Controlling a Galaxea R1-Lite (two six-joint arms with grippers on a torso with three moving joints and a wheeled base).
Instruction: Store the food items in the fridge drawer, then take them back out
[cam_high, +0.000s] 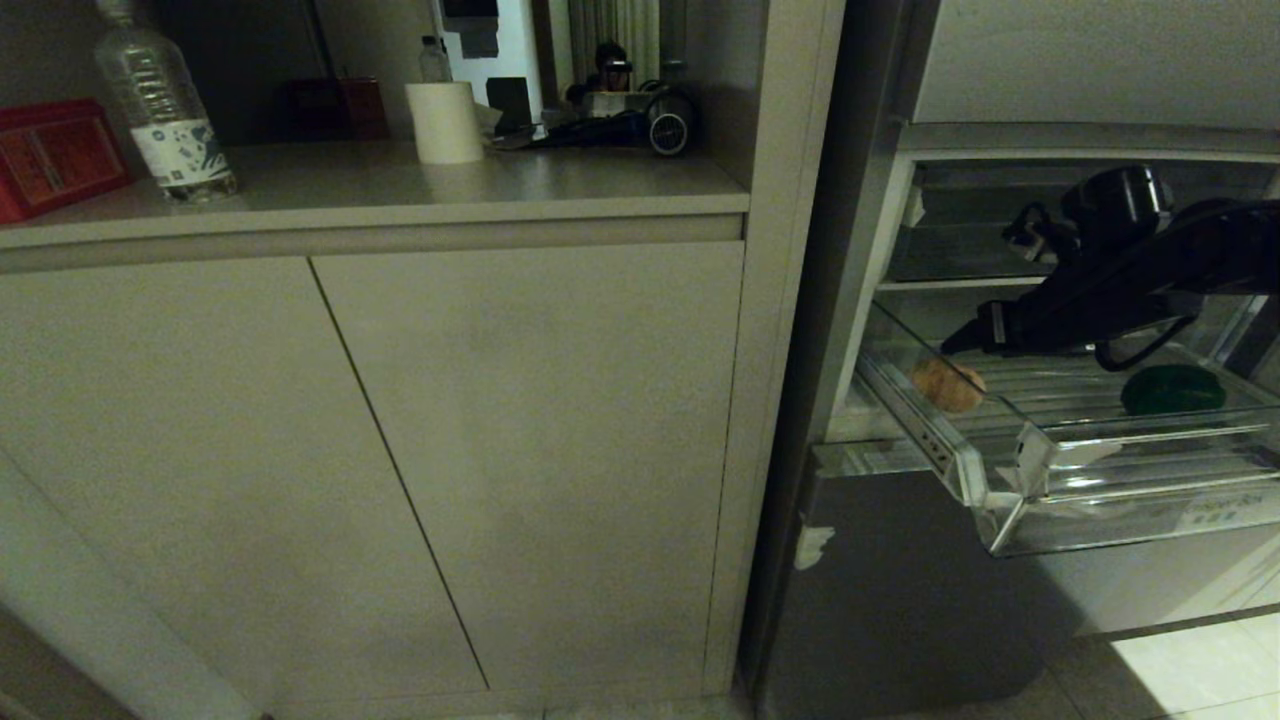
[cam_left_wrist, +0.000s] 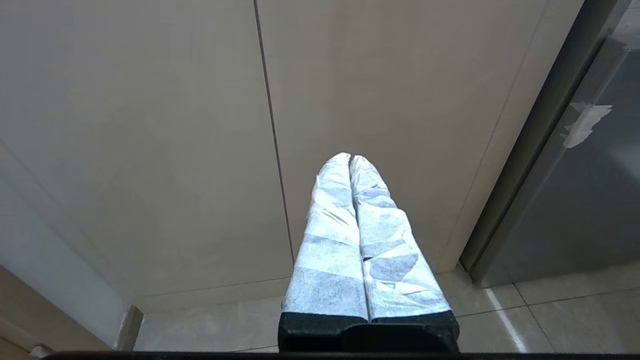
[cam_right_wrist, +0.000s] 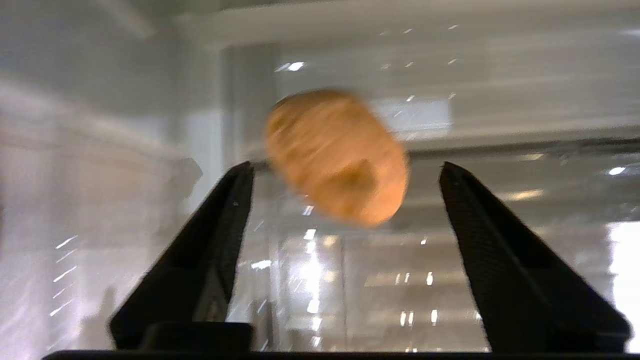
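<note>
The clear fridge drawer is pulled out of the open fridge. A brownish-orange food item lies at its left end, and a dark green one lies further right. My right gripper reaches into the drawer from the right, just above the orange piece. In the right wrist view the right gripper is open, with the orange item just beyond the fingertips and touching neither. My left gripper is shut on nothing, parked low and facing the cabinet doors.
A cabinet stands left of the fridge. On its counter are a water bottle, a white roll and a red box. A glass shelf sits above the drawer. Tape marks the lower fridge front.
</note>
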